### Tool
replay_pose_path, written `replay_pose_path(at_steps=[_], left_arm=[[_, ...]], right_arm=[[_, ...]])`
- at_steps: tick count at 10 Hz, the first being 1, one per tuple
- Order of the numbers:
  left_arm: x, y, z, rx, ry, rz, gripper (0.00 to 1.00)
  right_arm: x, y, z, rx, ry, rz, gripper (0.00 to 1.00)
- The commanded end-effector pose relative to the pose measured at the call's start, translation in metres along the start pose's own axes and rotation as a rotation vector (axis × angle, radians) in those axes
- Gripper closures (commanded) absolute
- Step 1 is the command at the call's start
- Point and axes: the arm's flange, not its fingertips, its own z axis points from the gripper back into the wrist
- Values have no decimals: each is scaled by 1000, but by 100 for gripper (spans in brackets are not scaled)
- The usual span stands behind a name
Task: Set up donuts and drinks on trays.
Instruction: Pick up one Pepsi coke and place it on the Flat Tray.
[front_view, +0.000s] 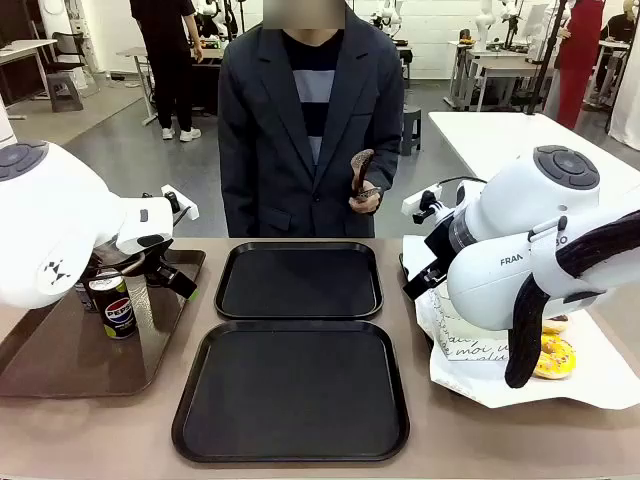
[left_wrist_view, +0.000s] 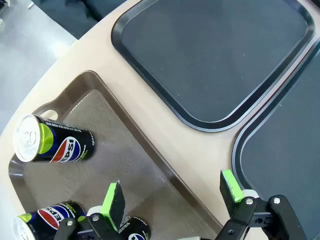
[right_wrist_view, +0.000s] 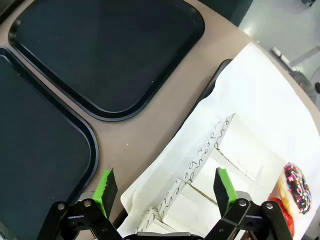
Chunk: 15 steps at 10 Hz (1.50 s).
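**STOCK ON HAND: TWO BARE TRAYS, BOTH CLAWS RELEASED, HAZARDS LISTED**

1. Left gripper (left_wrist_view: 172, 192): released, pads wide apart with nothing between them. It hangs over the brown tray (left_wrist_view: 125, 165) at the wrist frame's bottom.
2. Drinks: all on that tray. One Pepsi can (left_wrist_view: 52, 145) at middle left, a second can (left_wrist_view: 42, 222) in the lower-left corner, a third can (left_wrist_view: 132, 227) at the bottom edge just beside one pad. Hazard: the cans are slim and near each other, so a descending finger could clip a neighbour and topple it.
3. Right gripper (right_wrist_view: 165, 187): released, poised over the white paper boxes (right_wrist_view: 225, 165) on the white paper sheet (right_wrist_view: 260, 100).
4. Donuts: a sprinkled chocolate donut (right_wrist_view: 296, 182) at the right edge. Hazard: a hard clamp may crush a box or smear the icing, and the sheet may drag.
5. Trays: far tray (front_view: 298, 280) and near tray (front_view: 290, 390), frame centre. Hazard: both arms reaching there could meet.
6. Person's hand (front_view: 365, 197): holds a brown, elongated object beyond the far tray, and a reach there may strike it.
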Motion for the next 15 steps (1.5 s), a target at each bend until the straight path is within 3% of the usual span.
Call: replay_pose_path(at_steps=[1, 15], left_arm=[[0, 0, 0, 0, 0, 0, 0], [0, 0, 0, 0, 0, 0, 0]], right_arm=[[0, 0, 0, 0, 0, 0, 0], [0, 0, 0, 0, 0, 0, 0]])
